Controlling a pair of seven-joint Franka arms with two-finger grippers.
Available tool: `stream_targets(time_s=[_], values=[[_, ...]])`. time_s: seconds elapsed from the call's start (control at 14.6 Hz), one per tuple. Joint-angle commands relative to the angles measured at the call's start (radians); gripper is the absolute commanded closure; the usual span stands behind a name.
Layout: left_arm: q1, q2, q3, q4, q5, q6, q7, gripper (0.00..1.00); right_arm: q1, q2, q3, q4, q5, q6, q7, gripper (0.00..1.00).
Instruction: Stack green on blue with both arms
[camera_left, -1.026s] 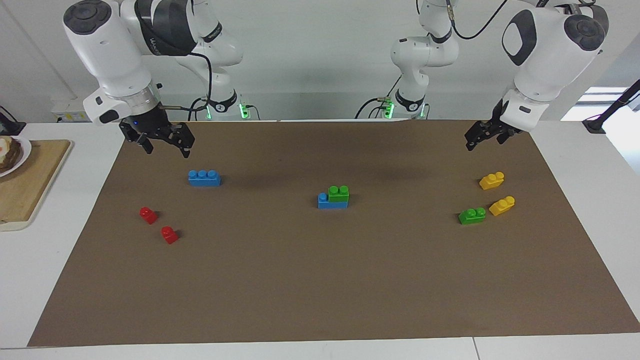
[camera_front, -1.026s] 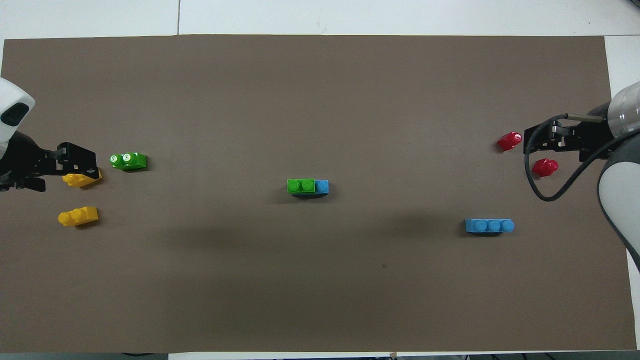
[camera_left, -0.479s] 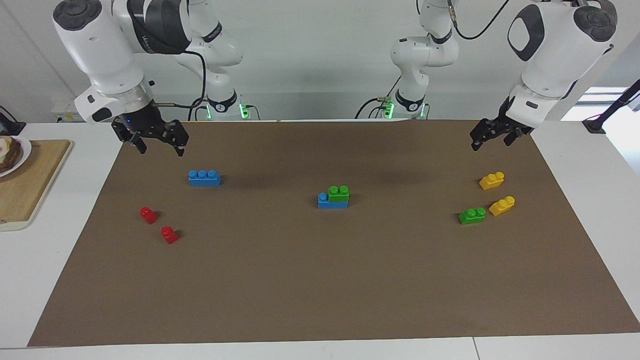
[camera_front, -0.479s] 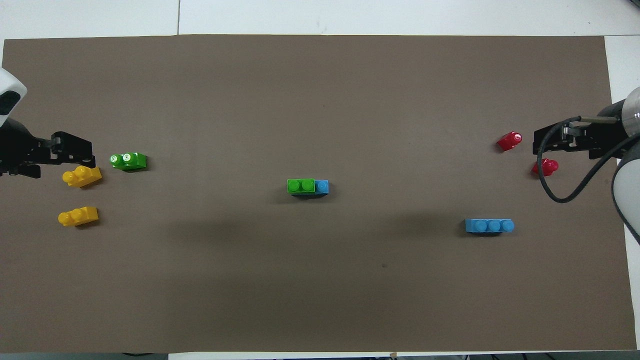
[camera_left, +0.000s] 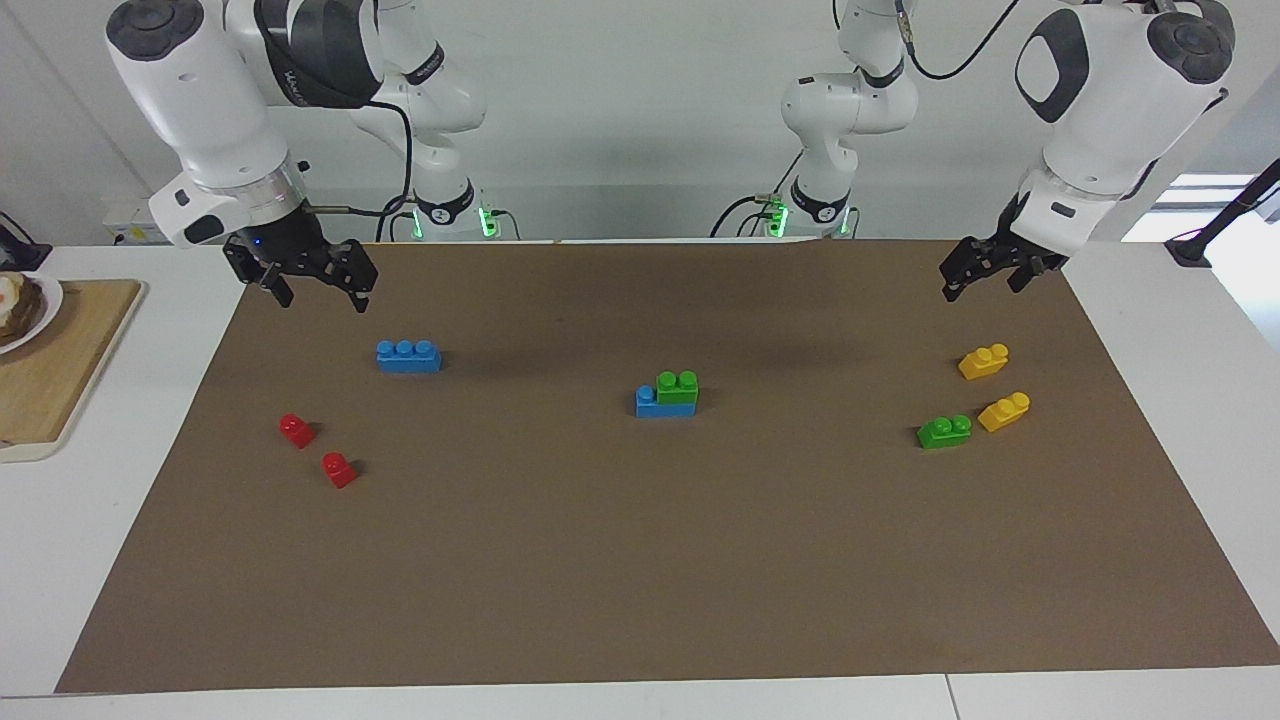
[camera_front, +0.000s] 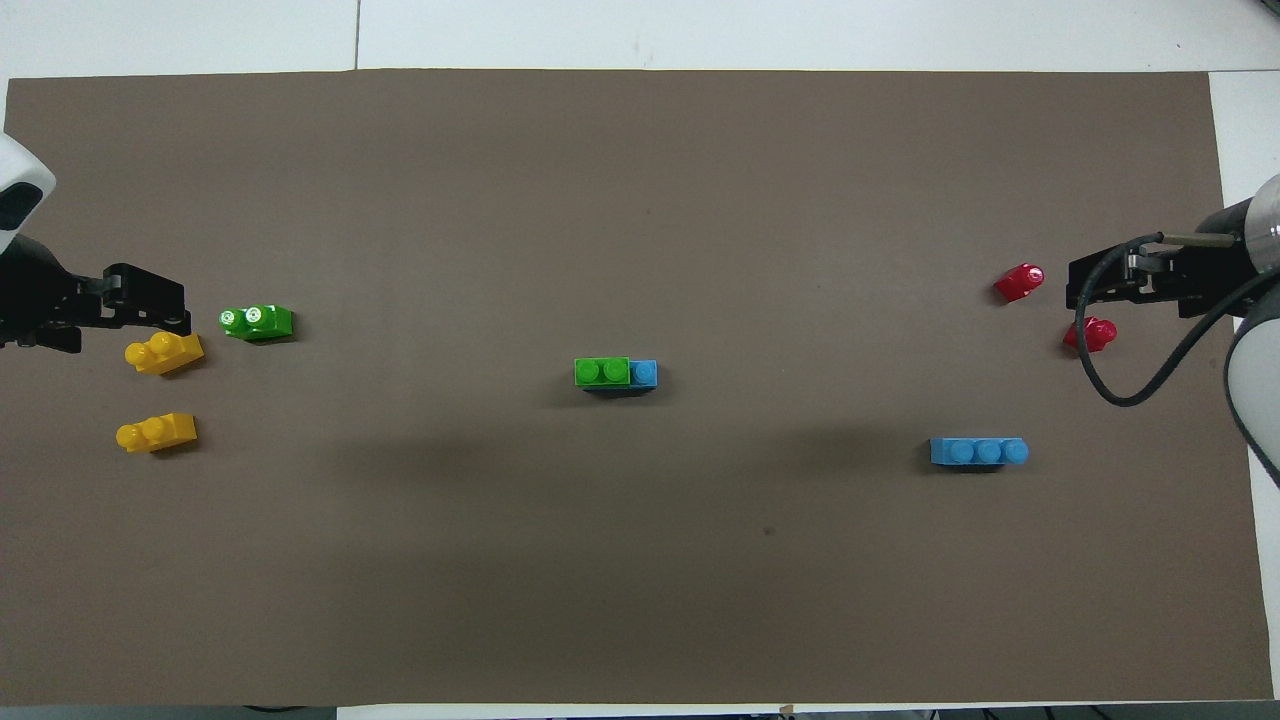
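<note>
1. Two arms are hanging raised at the mat's (camera_left: 640, 560) ends: we are seeing the right gripper (camera_left: 312, 283) spread wide and empty, the left gripper (camera_left: 982, 272) empty, its gap unclear to us.
2. The green brick (camera_left: 678, 386) is sitting on the blue brick (camera_left: 652, 404) mid-mat, the blue sticking out toward three o'clock; we are judging a knock could unseat it.

A brick (camera_left: 678, 387) sits on top of a long brick (camera_left: 664, 402) in the middle of the mat (camera_left: 640, 560).

Toward the right arm's end lie a second long brick (camera_left: 408, 356) and two small bricks (camera_left: 297, 430) (camera_left: 339, 469), farther from the robots than it.

Toward the left arm's end lie three short bricks (camera_left: 983, 361) (camera_left: 1004, 411) (camera_left: 944, 431), the last two just beside each other.

Both grippers (camera_left: 318, 283) (camera_left: 985, 270) hang over the mat's ends, one at each.
</note>
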Motion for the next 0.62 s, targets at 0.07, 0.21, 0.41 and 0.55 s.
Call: stream_targets(time_s=[0.07, 0.21, 0.41, 0.55], values=[[-0.005, 0.016, 0.004, 0.028, -0.02, -0.018, 0.019, 0.0, -0.013, -0.012, 0.01, 0.0, -0.016, -0.014, -0.02, 0.01], [-0.006, 0.015, 0.004, 0.028, -0.02, -0.018, 0.019, 0.0, -0.014, -0.015, 0.01, -0.006, -0.016, -0.011, -0.02, 0.01], [-0.008, 0.015, 0.004, 0.028, -0.02, -0.018, 0.019, 0.0, -0.014, -0.016, 0.01, -0.008, -0.013, -0.011, -0.02, 0.01], [-0.009, 0.016, 0.004, 0.028, -0.02, -0.018, 0.019, 0.0, -0.014, -0.016, 0.01, -0.008, -0.013, -0.01, -0.02, 0.01]])
